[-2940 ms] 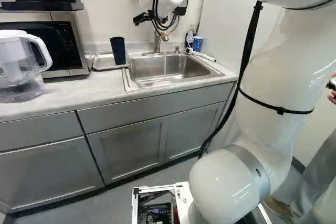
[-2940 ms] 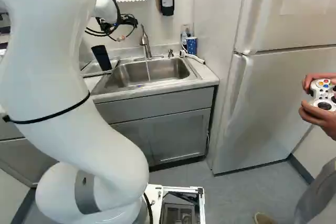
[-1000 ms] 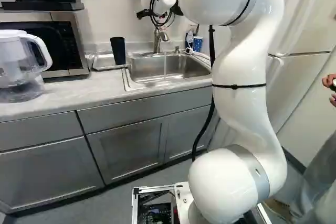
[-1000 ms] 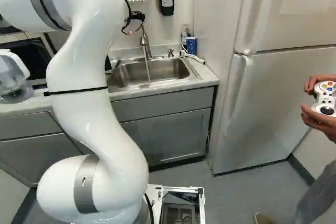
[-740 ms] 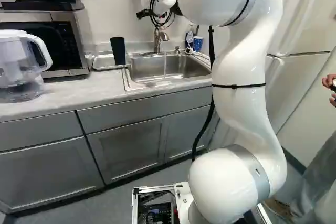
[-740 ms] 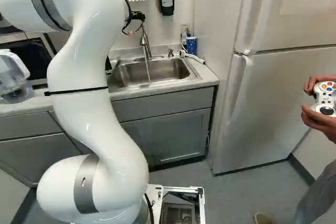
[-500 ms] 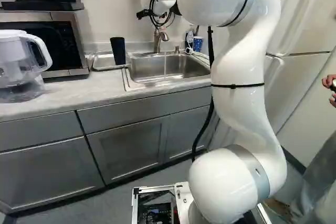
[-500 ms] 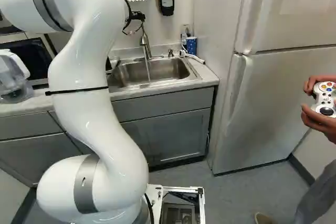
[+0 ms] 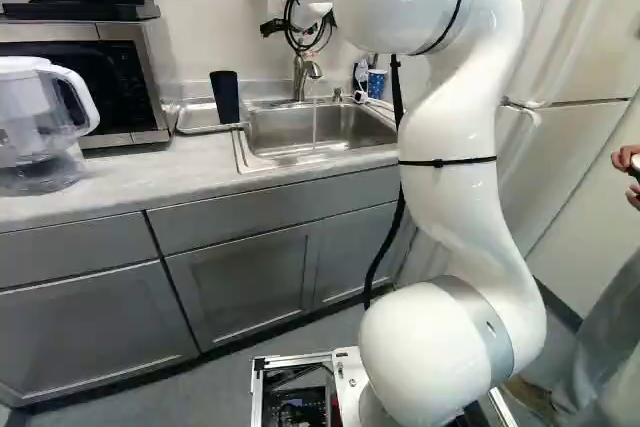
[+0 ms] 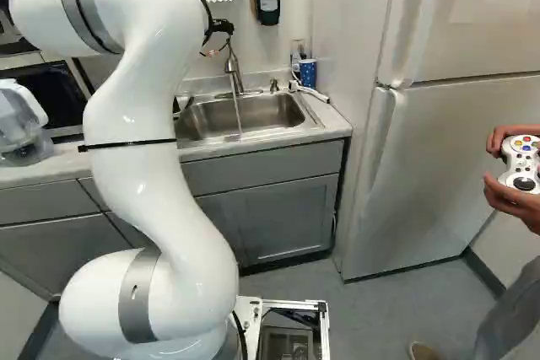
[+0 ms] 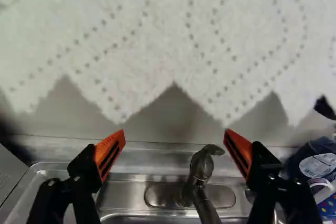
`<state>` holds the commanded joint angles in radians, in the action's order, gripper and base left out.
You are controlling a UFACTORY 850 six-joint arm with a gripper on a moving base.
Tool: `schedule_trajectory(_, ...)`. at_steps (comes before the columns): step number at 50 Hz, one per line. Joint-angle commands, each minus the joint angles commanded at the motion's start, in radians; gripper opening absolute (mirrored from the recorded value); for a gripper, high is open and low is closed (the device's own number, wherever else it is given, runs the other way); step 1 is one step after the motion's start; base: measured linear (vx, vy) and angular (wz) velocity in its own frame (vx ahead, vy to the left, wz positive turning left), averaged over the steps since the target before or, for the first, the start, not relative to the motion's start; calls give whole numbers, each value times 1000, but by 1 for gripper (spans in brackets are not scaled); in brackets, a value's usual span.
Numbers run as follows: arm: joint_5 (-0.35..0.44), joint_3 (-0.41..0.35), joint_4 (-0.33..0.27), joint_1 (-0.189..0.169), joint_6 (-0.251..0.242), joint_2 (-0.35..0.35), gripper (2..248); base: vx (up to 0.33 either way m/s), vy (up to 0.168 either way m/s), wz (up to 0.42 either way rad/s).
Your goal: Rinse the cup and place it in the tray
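In the left base view my gripper [image 9: 272,27] is up near the wall, above and behind the faucet [image 9: 301,75], partly hidden by the arm's cables. The wrist view has the gripper [image 11: 175,140] open, orange pads wide apart with nothing held between them; the faucet [image 11: 201,167] shows beyond and below them. A dark cup [image 9: 225,97] stands in the metal tray [image 9: 192,127], left of the sink [image 9: 330,132] in the left base view. A thin stream of water falls from the faucet into the sink. In the right base view my arm hides the cup.
Paper towel [image 11: 157,40] hangs close ahead of the gripper. A blue dotted cup [image 10: 308,72] and a bottle stand right of the sink. The pitcher [image 9: 40,127] and microwave [image 9: 110,82] are at the left, the fridge [image 10: 439,158] at the right.
Compared with the earliest frames, my arm's upper bend has swung left in the left base view. The gripper has moved right in the right base view. Cup and base have stayed put.
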<state>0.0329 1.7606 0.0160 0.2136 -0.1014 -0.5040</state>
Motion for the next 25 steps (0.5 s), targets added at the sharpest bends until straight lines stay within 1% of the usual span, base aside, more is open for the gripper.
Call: schedule_trajectory(25, -18, 0, 0, 0, 0, 0, 247, 0, 0, 0)
